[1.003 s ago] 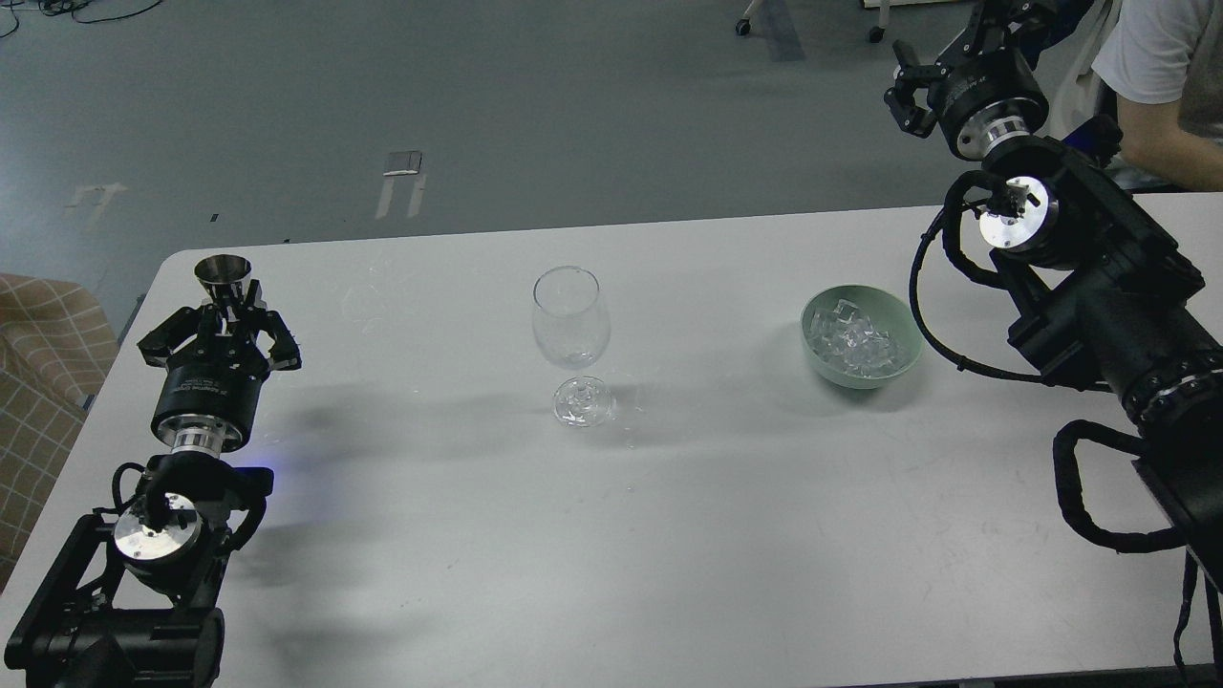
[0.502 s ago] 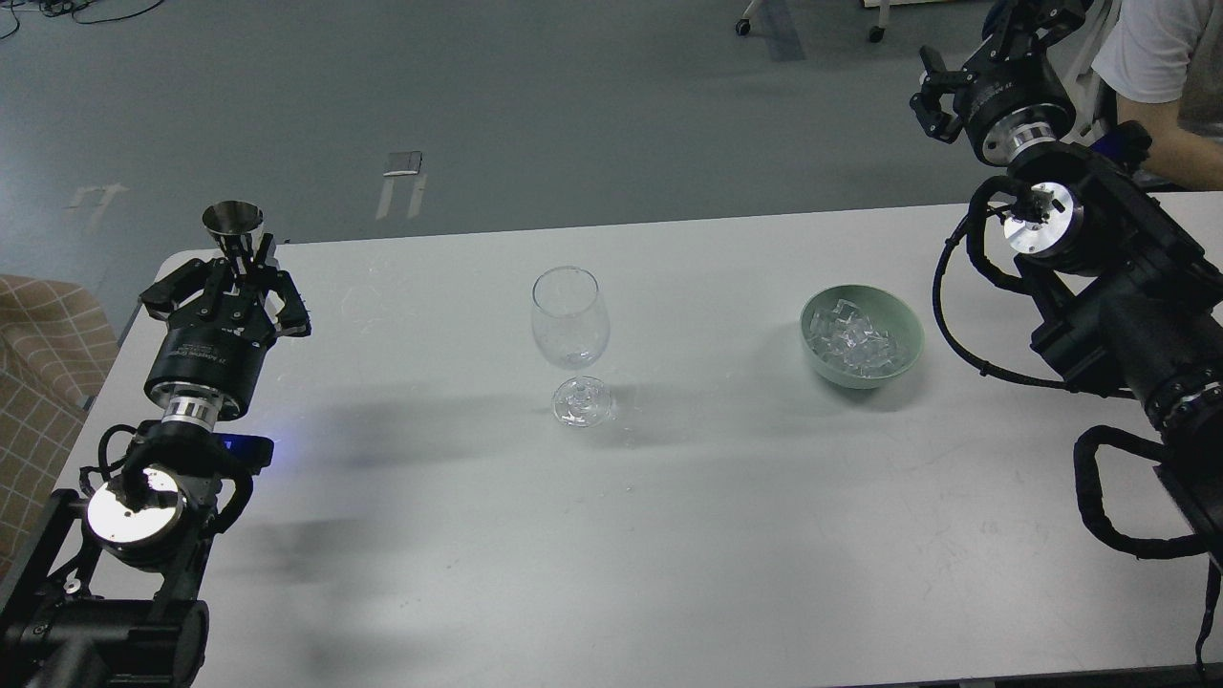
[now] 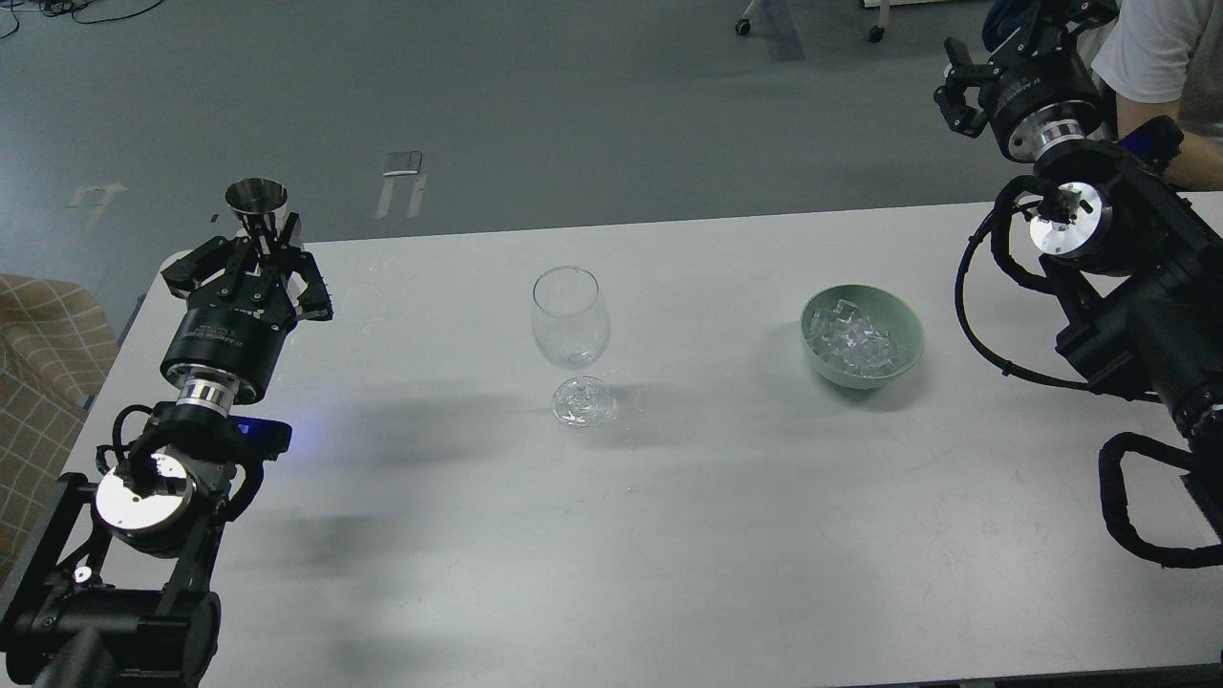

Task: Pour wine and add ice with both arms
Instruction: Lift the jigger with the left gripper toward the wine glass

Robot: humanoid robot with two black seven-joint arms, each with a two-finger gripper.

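A clear stemmed wine glass (image 3: pixel 570 320) stands upright at the table's middle. A pale green bowl (image 3: pixel 906 330) to its right holds several clear ice cubes (image 3: pixel 853 341). My left gripper (image 3: pixel 262 250) is shut on the stem of a small metal cup (image 3: pixel 256 197), held upright above the table's far left corner, well left of the glass. No wine shows; the cup's inside is partly in view. My right gripper (image 3: pixel 989 59) is raised past the table's far right edge, away from the bowl; its fingers cannot be told apart.
The white table (image 3: pixel 611 535) fills most of the view. A person (image 3: pixel 1161 57) in a white shirt sits at the far right, close behind my right arm. A beige checked seat (image 3: pixel 38 363) stands beside the table's left edge. Grey floor lies beyond.
My left gripper has carried the metal cup up and to the right. My right arm has drawn back to the right, away from the bowl.
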